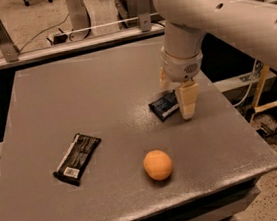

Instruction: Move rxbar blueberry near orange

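The rxbar blueberry (162, 106), a small dark blue wrapper, lies flat on the grey table (75, 90) right of centre. The orange (158, 164) sits near the front edge, a little left of and well in front of the bar. My gripper (177, 93) hangs from the white arm, low over the bar's right end. It is open: one cream finger (188, 101) is down at the bar's right side and the other stands behind the bar. The bar's right end is hidden behind the near finger.
A longer black wrapper with a white barcode label (77, 158) lies at the front left. The table's right edge (240, 120) is close to the gripper. A metal rail with posts (70, 45) runs behind the table. A yellow frame (273, 101) stands at right.
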`<state>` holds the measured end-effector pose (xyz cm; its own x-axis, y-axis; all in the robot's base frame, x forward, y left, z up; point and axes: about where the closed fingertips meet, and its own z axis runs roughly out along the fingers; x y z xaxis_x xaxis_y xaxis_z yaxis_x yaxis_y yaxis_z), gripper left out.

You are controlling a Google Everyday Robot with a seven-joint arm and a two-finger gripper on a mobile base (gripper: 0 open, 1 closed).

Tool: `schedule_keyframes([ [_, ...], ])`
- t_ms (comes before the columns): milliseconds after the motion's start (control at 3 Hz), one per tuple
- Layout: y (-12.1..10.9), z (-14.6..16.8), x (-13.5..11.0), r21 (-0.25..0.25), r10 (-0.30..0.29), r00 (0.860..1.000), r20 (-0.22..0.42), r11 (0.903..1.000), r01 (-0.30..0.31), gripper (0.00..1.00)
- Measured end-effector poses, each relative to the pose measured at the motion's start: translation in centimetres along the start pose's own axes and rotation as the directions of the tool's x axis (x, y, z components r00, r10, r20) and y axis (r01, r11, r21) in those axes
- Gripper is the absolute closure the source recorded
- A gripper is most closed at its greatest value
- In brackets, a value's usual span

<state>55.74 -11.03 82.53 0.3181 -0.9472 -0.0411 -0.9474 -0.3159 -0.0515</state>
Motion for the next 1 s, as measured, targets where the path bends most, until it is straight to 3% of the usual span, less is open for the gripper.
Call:
schedule_keyframes([
  [667,0.0,0.0,-0.2,-0.009,-0.021,1.000,-0.019,0.9997,0.021,0.74],
  [1000,0.0,-0.7,-0.1,0.015,-0.023,0.999,0.031,0.9996,0.022,0.96],
])
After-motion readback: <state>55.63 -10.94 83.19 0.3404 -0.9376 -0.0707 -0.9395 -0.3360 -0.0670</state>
